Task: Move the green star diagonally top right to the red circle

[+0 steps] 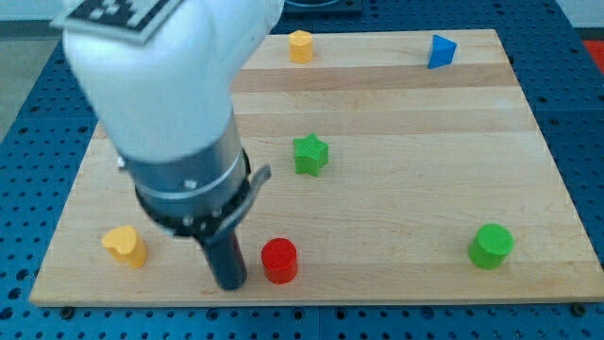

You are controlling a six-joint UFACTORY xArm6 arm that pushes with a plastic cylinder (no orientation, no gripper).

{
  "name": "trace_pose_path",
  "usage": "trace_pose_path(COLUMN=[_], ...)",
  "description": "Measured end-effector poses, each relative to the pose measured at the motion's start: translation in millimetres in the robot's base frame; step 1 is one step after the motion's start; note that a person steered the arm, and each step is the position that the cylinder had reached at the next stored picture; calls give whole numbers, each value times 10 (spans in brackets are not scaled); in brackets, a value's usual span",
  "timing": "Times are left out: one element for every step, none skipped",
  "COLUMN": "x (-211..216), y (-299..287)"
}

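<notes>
The green star [310, 154] sits near the middle of the wooden board [425, 142]. The red circle [279, 260] stands near the board's bottom edge, below and a little left of the star. My tip [229, 282] is at the board's bottom edge, just left of the red circle and close to it, well below and left of the green star. The arm's white and grey body covers the board's upper left.
A yellow heart-shaped block [125, 246] lies at the bottom left. A green cylinder [491, 246] stands at the bottom right. A yellow block [300, 45] and a blue triangular block [441, 51] sit along the top edge.
</notes>
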State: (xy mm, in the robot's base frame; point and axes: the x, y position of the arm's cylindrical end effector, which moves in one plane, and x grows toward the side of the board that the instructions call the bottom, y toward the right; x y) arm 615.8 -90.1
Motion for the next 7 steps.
trace_pose_path(x=[27, -48, -161, -161, -234, -745, -1486], y=[69, 452, 490, 490, 359, 126, 152])
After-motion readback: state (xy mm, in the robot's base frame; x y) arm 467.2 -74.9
